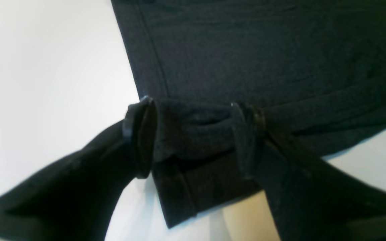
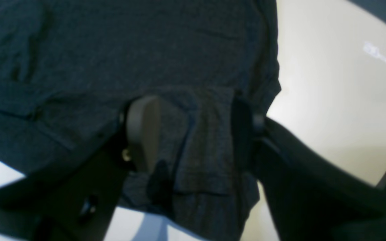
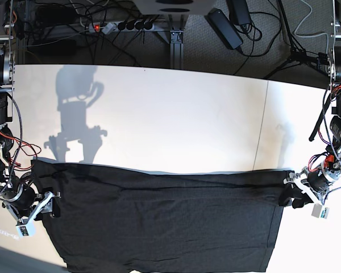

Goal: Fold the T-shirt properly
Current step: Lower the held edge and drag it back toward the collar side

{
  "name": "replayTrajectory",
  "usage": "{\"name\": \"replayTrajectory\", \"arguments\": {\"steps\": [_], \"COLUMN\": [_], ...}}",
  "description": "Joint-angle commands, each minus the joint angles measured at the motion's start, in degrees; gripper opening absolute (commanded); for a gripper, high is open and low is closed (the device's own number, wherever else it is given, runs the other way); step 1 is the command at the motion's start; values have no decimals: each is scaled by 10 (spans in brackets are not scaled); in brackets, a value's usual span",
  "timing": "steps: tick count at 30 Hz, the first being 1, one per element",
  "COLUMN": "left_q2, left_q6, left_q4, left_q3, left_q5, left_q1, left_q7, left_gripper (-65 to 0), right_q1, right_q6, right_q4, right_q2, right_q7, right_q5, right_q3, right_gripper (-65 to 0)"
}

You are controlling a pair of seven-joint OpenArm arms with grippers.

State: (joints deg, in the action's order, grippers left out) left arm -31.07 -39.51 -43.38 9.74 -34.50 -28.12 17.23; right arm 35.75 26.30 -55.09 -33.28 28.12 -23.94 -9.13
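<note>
The T-shirt (image 3: 165, 219) lies with both side edges under the open left gripper (image 1: 196, 134) and right gripper (image 2: 193, 134), so both should be moved evenly.

The table (image 3: 159, 114) is big, flat and white. A thin line (image 3: 266, 122) runs down it near the right edge, from the far edge toward the near one. A dark shadow (image 3: 79, 116) lies on the white top by the far left corner. Past the far edge the floor (image 3: 261, 51) is grey. A power strip (image 3: 122, 25) lies there with a small red light at one end. Black cables (image 3: 74, 17) curl all around it. A black box (image 3: 224, 27) lies on the floor past the far edge, toward the right.
</note>
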Motion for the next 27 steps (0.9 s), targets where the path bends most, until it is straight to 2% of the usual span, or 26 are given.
{"name": "replayTrajectory", "arguments": {"steps": [1,3,4,6,7,8,11,12,14,17,18,24,27], "left_q2": [-10,-9,-7,2,9,18,49,57,71,85,87,87,86], "left_q6": [-5,-5,-5,-5,-5,2,3,3,10,81,91,98,100], "left_q4": [-7,-7,-7,-7,-7,-7,-7,-7,-7,-7,-6,6,6], "left_q3": [-3,-3,-3,-3,-3,-3,-3,-3,-3,-3,-3,-3,-3], "left_q5": [-12,-17,-17,-10,3,23,83,96,108,129,136,161,161], "left_q1": [-17,-17,-18,-18,-18,-18,-17,-17,-17,-15,-13,-12,-10], "left_q7": [-21,-31,-36,-36,-36,-37,-32,-28,-14,25,31,89,100], "left_gripper": [-268,-268,-270,-288,-325,-384,-609,-650,-650,-650,-650,-650,-650], "right_q1": [18,18,18,18,18,18,18,18,18,17,15,-14,-35], "right_q6": [30,29,28,28,28,28,25,25,25,25,25,25,25], "right_q4": [-5,-1,5,25,39,55,96,106,122,156,169,202,200], "right_q2": [-9,-6,-3,2,5,8,18,23,32,45,47,47,45], "right_q7": [-14,-15,-18,-31,-39,-44,-66,-69,-69,-67,-66,-57,-51], "right_q5": [-4,4,17,41,42,42,43,44,56,86,87,85,62], "right_q3": [5,5,5,5,5,5,5,5,5,5,5,5,5], "right_gripper": [-308,-333,-382,-536,-627,-650,-650,-650,-650,-650,-650,-650,-650]}}
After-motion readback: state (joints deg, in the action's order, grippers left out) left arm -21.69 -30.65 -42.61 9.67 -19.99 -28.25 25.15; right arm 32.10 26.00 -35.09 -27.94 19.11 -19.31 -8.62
